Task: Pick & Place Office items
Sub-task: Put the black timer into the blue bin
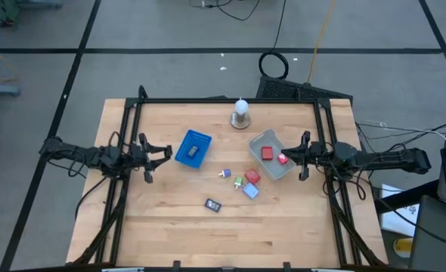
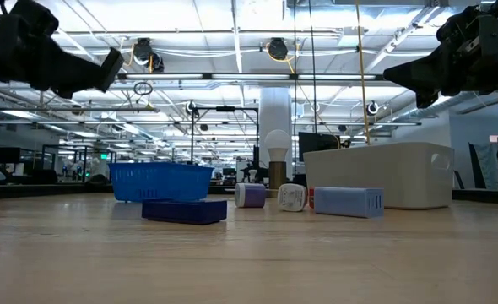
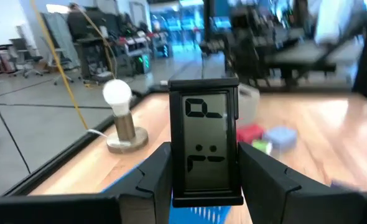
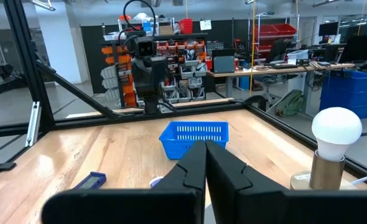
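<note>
Evidently the left pincer [image 3: 203, 180] grips a dark, perhaps LCD, piece [image 3: 205, 149].

The near half of the desk [image 1: 170, 234] lies mostly bare, broken only by one dark rectangular piece [image 1: 212, 204]. Across the middle, passage narrows: the blue mesh basket [image 1: 193, 148] stands left of centre, the clear grey tray [image 1: 271, 155] right of centre, and small office items [image 1: 247, 182] scatter between and just before them. The bulb on its round base [image 1: 241, 113] blocks the far edge.
</note>
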`<action>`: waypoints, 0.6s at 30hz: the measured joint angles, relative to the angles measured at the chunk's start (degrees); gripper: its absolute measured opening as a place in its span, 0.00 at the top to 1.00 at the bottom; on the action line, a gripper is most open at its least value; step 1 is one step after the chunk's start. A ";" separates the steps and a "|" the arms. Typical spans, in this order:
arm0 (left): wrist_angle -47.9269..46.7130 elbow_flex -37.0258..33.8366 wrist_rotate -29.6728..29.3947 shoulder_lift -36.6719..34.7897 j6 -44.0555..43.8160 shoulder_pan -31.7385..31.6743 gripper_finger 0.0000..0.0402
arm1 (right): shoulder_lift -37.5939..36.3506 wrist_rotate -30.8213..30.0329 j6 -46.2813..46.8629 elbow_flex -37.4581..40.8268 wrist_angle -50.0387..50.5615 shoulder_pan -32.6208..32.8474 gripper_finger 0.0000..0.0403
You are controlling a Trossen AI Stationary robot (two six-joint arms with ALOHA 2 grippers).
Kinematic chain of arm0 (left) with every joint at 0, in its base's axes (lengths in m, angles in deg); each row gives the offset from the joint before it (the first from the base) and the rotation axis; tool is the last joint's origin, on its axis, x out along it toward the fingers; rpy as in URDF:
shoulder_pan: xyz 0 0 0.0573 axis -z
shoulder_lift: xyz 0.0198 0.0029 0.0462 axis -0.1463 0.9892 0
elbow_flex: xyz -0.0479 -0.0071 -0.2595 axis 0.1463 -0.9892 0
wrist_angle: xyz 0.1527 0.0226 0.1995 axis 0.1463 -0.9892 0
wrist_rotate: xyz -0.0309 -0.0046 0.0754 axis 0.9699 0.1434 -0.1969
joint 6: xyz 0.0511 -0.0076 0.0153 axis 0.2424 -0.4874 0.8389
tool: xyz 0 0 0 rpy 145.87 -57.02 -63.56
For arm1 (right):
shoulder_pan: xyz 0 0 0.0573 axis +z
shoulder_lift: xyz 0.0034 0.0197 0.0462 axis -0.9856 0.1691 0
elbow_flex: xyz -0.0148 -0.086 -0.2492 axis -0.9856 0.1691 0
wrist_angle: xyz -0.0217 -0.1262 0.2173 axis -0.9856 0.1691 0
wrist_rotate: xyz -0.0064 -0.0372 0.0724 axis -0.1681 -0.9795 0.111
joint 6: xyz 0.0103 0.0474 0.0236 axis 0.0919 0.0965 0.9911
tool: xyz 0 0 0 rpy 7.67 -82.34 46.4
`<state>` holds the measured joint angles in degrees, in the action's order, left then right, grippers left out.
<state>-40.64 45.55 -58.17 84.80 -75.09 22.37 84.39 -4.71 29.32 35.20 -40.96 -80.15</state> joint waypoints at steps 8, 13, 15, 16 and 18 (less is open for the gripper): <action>4.54 7.74 -3.81 7.15 -1.28 -0.17 0.63 | -0.02 0.00 -0.13 0.00 -1.15 0.00 1.00; -0.43 16.61 -7.91 17.90 -2.77 -0.62 0.63 | -0.02 0.00 -0.12 0.01 -1.15 0.01 1.00; -4.32 20.70 -8.55 23.23 -4.70 -1.62 0.63 | -0.02 0.00 -0.13 0.01 -1.14 0.01 1.00; -6.25 22.70 -8.64 25.87 -5.93 -2.31 0.63 | -0.02 0.00 -0.14 0.00 -1.14 0.00 1.00; -10.52 26.72 -8.43 30.91 -8.27 -3.93 0.63 | -0.02 0.00 -0.13 0.01 -1.13 -0.01 1.00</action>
<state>-51.16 72.26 -66.59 115.71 -83.36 18.44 84.37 -4.71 29.18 35.20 -42.08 -80.16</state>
